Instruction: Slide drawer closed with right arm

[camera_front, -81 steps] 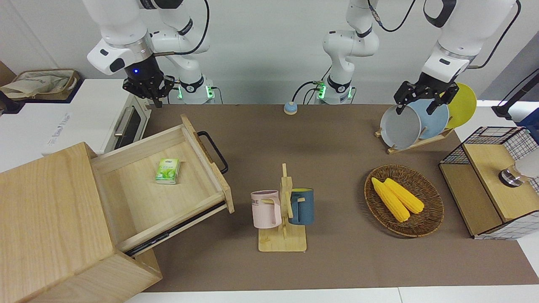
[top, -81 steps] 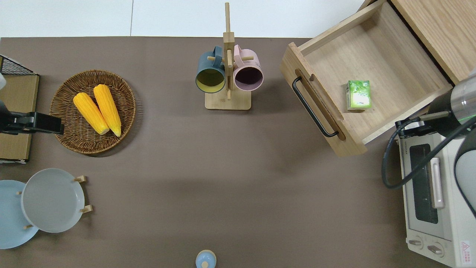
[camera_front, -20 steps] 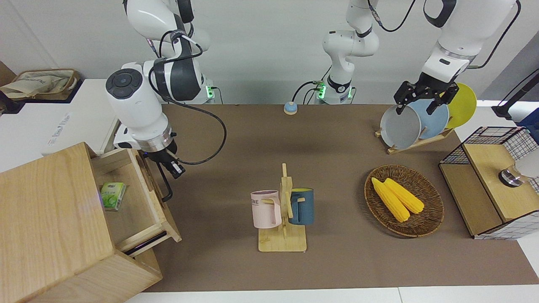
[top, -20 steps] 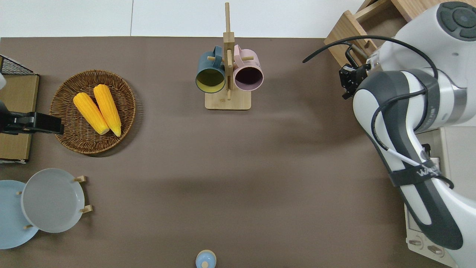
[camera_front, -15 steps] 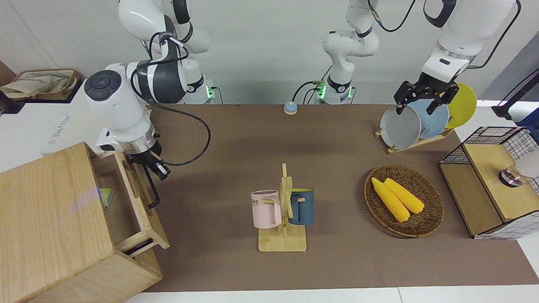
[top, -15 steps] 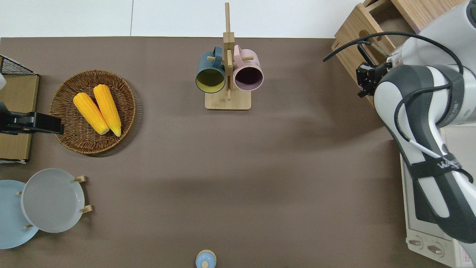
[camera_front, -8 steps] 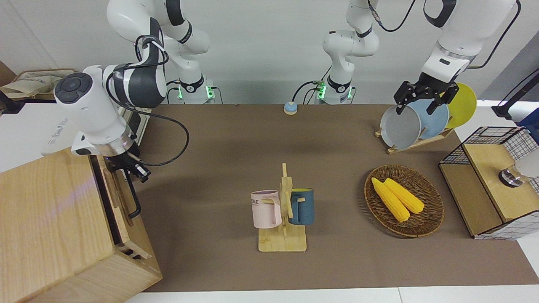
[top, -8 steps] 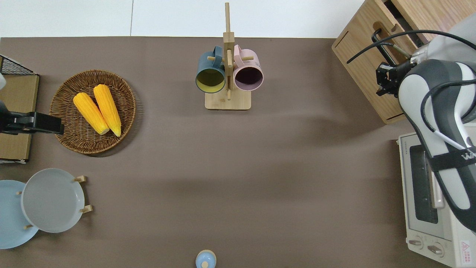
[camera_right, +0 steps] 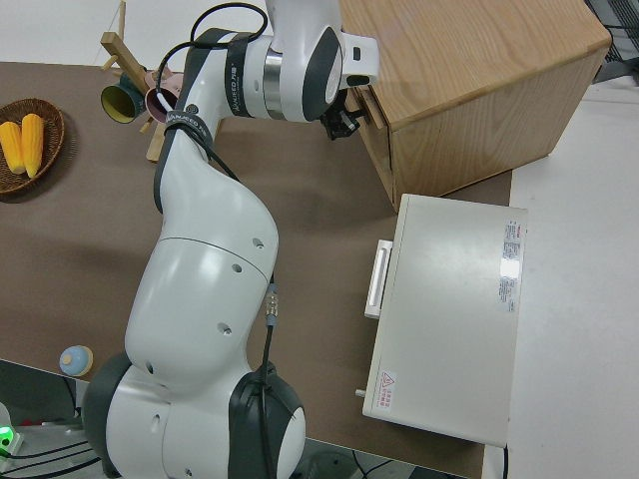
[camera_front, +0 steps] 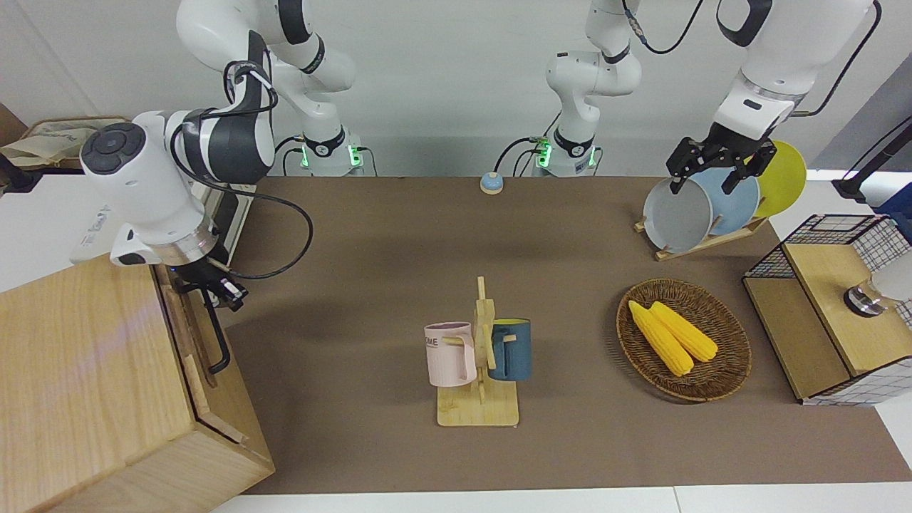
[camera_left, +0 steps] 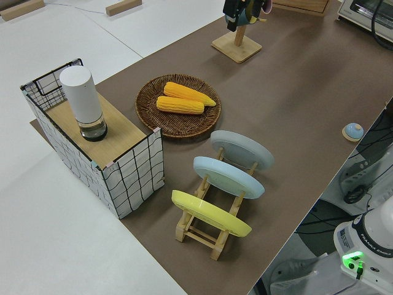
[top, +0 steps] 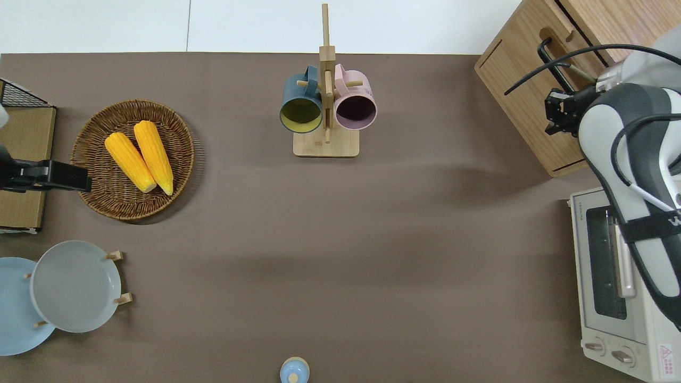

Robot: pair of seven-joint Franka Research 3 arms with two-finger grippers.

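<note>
The drawer (camera_front: pixel 187 343) sits pushed in, its front panel flush with the light-wood cabinet (camera_front: pixel 78 370) at the right arm's end of the table. Its black loop handle (camera_front: pixel 216 335) also shows in the overhead view (top: pixel 548 61). My right gripper (camera_front: pixel 214 288) is low at the end of the drawer front nearer to the robots, beside that end of the handle; it shows in the overhead view (top: pixel 558 114) and in the right side view (camera_right: pixel 344 125). The inside of the drawer is hidden. My left arm is parked.
A white oven (top: pixel 612 276) stands next to the cabinet, nearer to the robots. A mug rack (camera_front: pixel 479 356) stands mid-table. A corn basket (camera_front: pixel 682 338), a plate rack (camera_front: pixel 712 203) and a wire-mesh box (camera_front: pixel 833 306) are toward the left arm's end.
The right arm came down to the open drawer's front and pushed it into the cabinet. The green packet inside went out of sight. In the last half second the remaining gap closed.
</note>
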